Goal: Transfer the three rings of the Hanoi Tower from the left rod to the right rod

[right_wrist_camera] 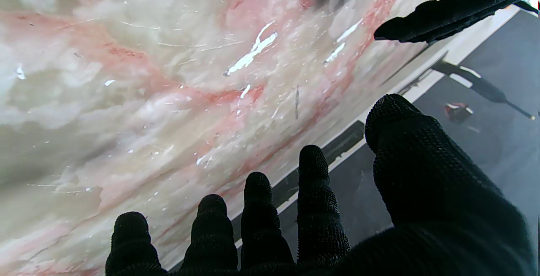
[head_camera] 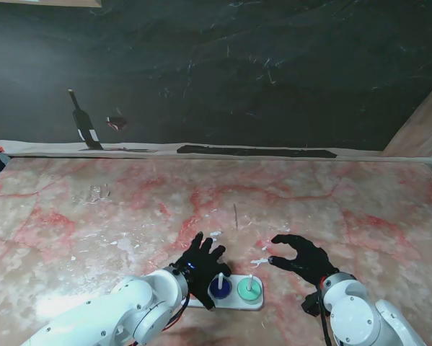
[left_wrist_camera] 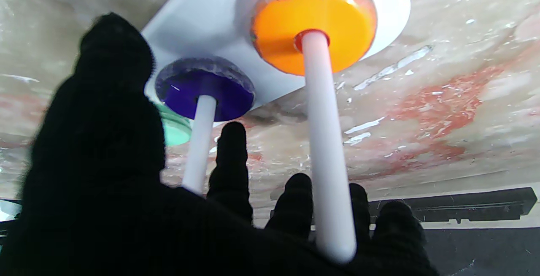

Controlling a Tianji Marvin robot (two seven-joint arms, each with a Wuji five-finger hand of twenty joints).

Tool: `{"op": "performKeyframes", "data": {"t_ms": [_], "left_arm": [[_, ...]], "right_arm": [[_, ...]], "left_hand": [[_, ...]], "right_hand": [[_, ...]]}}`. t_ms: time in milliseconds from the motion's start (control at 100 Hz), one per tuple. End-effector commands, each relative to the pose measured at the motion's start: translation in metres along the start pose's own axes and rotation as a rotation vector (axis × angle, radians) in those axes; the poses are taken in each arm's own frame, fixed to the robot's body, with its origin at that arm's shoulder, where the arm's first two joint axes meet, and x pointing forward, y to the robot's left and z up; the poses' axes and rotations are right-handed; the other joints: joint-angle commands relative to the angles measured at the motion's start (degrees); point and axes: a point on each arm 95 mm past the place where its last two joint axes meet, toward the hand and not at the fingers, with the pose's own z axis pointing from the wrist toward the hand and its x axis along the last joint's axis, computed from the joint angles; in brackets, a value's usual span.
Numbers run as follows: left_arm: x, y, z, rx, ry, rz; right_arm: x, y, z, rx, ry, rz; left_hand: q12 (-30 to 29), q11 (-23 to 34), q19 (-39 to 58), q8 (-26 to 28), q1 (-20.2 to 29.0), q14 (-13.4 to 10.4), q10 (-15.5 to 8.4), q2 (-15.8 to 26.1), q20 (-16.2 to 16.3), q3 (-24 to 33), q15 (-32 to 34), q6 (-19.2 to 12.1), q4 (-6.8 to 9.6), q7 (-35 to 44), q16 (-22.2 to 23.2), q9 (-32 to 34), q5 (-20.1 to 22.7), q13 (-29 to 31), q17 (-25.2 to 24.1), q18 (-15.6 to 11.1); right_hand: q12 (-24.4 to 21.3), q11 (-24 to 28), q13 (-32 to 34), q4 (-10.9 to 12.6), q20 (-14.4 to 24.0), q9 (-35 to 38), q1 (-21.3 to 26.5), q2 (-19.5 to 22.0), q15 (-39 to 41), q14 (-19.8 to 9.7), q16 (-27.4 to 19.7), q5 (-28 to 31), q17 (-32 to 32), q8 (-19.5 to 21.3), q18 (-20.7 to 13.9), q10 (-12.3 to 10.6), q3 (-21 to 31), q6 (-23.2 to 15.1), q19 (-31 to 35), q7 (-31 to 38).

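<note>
Pink-veined marble table (head_camera: pixel 331 209), glossy and scuffed with white scratches, carries a flat white base (head_camera: pixel 230 300) near the robot's edge. Three thin white round rods stand upright on it. The left rod (left_wrist_camera: pixel 327 149) holds a smooth orange ring (left_wrist_camera: pixel 314 29), flat on the base; the middle rod (left_wrist_camera: pixel 200 141) holds a dark blue ring (head_camera: pixel 220 287); the right rod (head_camera: pixel 250 281) holds a green ring (head_camera: pixel 249 290).

The left hand (head_camera: pixel 201 265), in a black knit glove, hovers over the left end of the base, fingers spread and holding nothing; the left rod rises between its fingers (left_wrist_camera: pixel 231 158). The right hand (head_camera: pixel 300 258), gloved likewise, sits just right of the base, fingers apart and curled, empty, clear of the green ring.
</note>
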Motion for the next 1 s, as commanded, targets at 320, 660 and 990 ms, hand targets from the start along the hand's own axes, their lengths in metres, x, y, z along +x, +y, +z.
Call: {"op": "performKeyframes", "data": {"t_ms": [320,660,990], "left_arm": [[0.0011,0.0040,0.0034,0.018,-0.008,0.004],[0.0016,0.0069,0.0044,0.033,-0.013,0.008],[0.0020,0.0096,0.0055,0.045,-0.012,0.007]], "right_arm": [[-0.0001,-0.0029,-0.0005,0.010,-0.002,-0.003],[0.0000,-0.0030,-0.0002,0.009,-0.002,-0.004],[0.0000,-0.0031,-0.0001,0.009,0.000,-0.003]], "left_hand": [[2.74,0.01,-1.00,3.48,1.55,1.21,1.69,-0.22,0.25,1.62,-0.30,-2.59,0.31,3.60,2.51,-2.33,3.67,-1.60,-0.12,1.30],[4.50,0.35,-0.92,4.77,1.91,0.95,1.16,0.34,0.82,2.30,-0.02,-3.61,1.55,5.74,3.90,-2.31,5.17,-1.58,-0.07,1.00],[6.65,0.70,-0.71,5.63,2.07,0.95,0.51,0.79,1.91,3.76,0.35,-4.35,3.49,7.96,5.76,-2.28,6.69,-1.60,-0.02,0.74]], "right_hand": [[0.49,1.13,-1.00,0.15,-0.19,-1.90,-2.34,-0.10,-0.40,-0.08,0.31,-0.82,-0.34,-0.32,0.56,-0.07,0.52,0.68,-0.93,-0.20],[0.49,1.15,-1.01,0.14,-0.20,-1.89,-2.39,-0.04,-0.40,-0.13,0.31,-0.86,-0.33,-0.32,0.56,-0.12,0.51,0.78,-0.95,-0.23],[0.50,1.16,-1.00,0.14,-0.20,-1.86,-2.41,0.00,-0.40,-0.14,0.31,-0.56,-0.33,-0.32,0.56,-0.09,0.49,1.09,-0.96,-0.18]]}}
